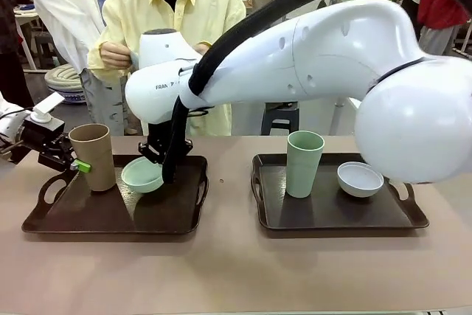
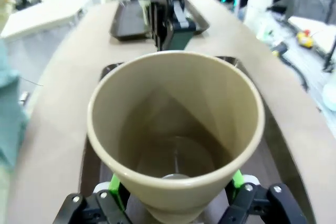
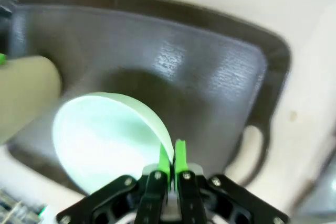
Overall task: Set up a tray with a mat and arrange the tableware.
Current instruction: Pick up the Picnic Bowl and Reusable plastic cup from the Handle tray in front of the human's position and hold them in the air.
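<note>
Two dark trays (image 1: 114, 215) (image 1: 335, 215) on beige table (image 1: 236, 274)

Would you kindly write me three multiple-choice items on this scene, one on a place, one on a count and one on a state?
1. Where does the mint green cup stand?
A. on the bare table
B. on a stool
C. on the right tray

2. How many bowls are there?
A. one
B. two
C. three

3. How is the mint green bowl?
A. tilted, with its rim pinched by the right hand
B. lying flat
C. upside down

Answers: C, it stands beside the pale bowl; B, one per tray; A, the hand is shut on its upper rim.
</note>
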Motion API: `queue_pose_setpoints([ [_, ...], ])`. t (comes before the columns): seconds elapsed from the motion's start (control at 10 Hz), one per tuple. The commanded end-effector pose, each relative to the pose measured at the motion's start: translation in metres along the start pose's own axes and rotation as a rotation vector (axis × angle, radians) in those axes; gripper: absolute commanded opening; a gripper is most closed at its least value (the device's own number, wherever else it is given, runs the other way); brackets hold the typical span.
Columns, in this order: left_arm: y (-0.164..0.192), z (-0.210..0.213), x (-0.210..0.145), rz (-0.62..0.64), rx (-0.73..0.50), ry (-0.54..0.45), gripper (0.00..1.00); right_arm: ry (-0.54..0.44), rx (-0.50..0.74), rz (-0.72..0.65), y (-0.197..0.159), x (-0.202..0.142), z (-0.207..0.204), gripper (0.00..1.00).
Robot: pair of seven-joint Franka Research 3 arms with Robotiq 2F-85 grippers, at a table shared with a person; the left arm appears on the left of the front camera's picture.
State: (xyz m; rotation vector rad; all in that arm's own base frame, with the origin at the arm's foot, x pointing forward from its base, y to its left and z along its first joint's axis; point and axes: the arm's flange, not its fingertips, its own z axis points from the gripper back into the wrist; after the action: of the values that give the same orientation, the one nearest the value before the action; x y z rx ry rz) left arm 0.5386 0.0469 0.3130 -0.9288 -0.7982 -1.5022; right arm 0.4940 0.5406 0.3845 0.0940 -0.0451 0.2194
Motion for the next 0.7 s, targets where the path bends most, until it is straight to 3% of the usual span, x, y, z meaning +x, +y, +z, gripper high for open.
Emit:
queue_pose_setpoints([
  [0.0,-0.034,0.013,0.049,-0.041,-0.002,0.020,0.00,-0.066,0.020,-0.007,-0.007,-0.049,0.056,0.00],
  [0.2,-0.072,0.029,0.099,-0.075,0.036,0.047,0.00,-0.168,-0.014,-0.014,-0.002,-0.099,0.113,0.00],
  [0.6,-0.118,0.060,0.156,-0.150,0.151,0.025,0.00,-0.161,-0.002,-0.030,-0.003,-0.136,0.157,0.00],
])
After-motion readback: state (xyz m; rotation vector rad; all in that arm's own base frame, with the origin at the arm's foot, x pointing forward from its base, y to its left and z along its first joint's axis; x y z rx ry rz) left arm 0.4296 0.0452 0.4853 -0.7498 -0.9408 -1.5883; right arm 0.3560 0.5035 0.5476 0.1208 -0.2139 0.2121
